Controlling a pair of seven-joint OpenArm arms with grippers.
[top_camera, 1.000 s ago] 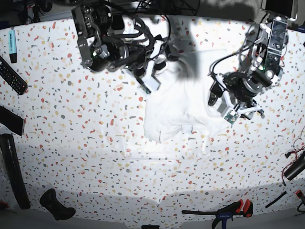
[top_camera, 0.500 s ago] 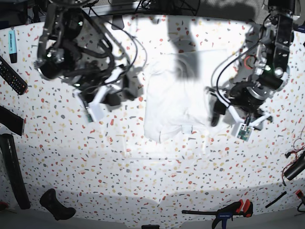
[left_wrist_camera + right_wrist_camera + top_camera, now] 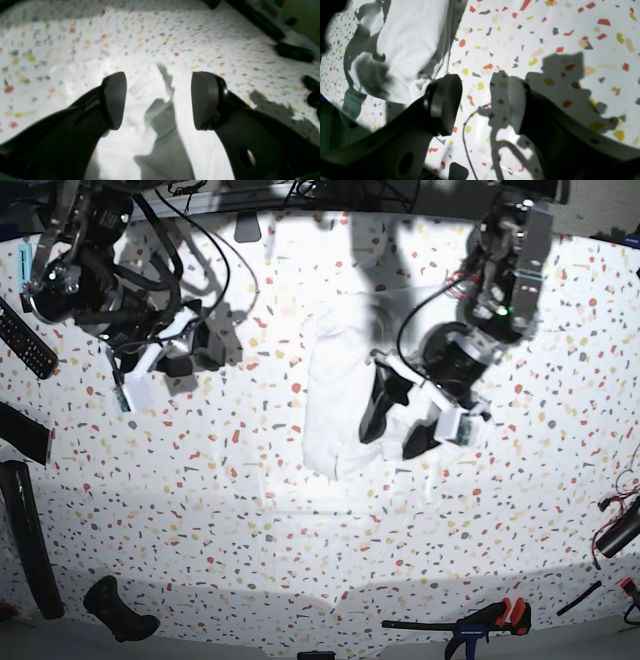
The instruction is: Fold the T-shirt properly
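Here, the one large white soft-fabric T-shirt (image 3: 340,395) lies crumpled and partly folded on the white speckled terrazzo tabletop (image 3: 250,510) — narrow, with wrinkled edges. Two grippers are in view. The left gripper (image 3: 393,421) hovers over the shirt, jaws spread and empty. The right gripper (image 3: 482,102) hangs beside the shirt over bare tabletop — likewise parted, holding nothing.
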